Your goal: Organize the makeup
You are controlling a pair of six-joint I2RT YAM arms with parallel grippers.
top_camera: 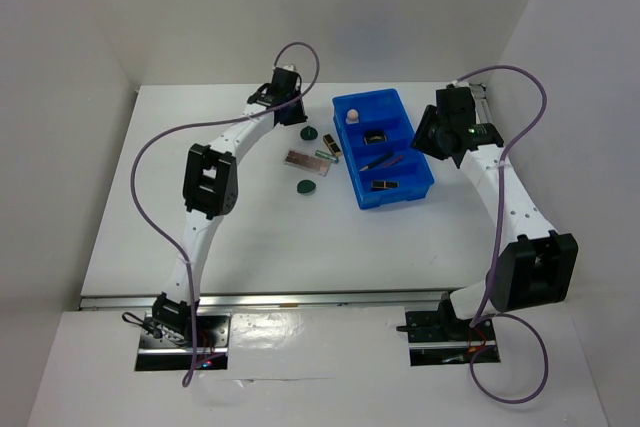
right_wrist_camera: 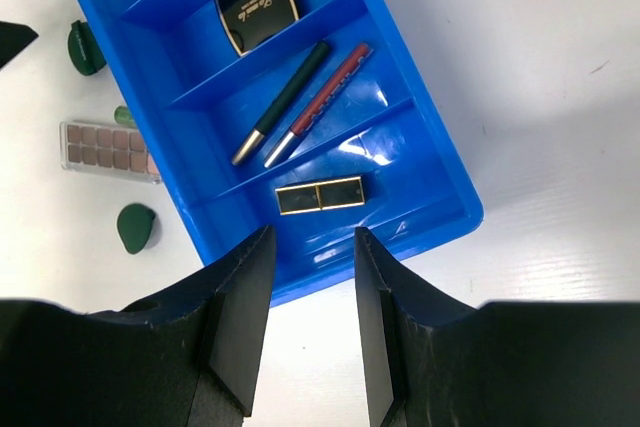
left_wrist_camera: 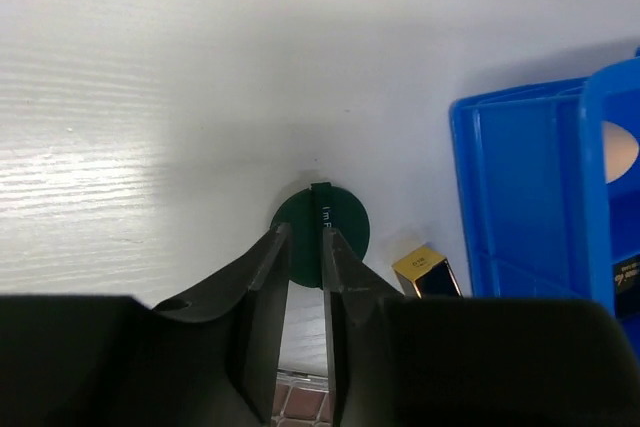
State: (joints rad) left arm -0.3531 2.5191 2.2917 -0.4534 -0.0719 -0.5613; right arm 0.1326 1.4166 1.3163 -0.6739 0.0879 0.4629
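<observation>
My left gripper (top_camera: 292, 113) (left_wrist_camera: 305, 234) hangs low over the table with its jaws a narrow gap apart and nothing between them. A dark green round compact (top_camera: 309, 133) (left_wrist_camera: 345, 222) lies flat just beyond its fingertips. A black-and-gold lipstick (top_camera: 330, 145) (left_wrist_camera: 428, 272), the brownish palette (top_camera: 302, 159) (right_wrist_camera: 108, 150) and a second green compact (top_camera: 306, 187) (right_wrist_camera: 135, 227) lie on the table. The blue tray (top_camera: 420, 185) (right_wrist_camera: 440, 212) holds the peach sponge (top_camera: 352, 114), the dark square compact (right_wrist_camera: 256, 4), a pink pencil (right_wrist_camera: 318, 104), a dark pencil (right_wrist_camera: 280, 102) and a lipstick (right_wrist_camera: 320, 194). My right gripper (top_camera: 430, 134) (right_wrist_camera: 312, 237) is open and empty by the tray's right side.
A small green item (top_camera: 322, 155) (right_wrist_camera: 124, 115) lies between the palette and the tray. White walls close in the table at the back and both sides. Purple cables loop over both arms.
</observation>
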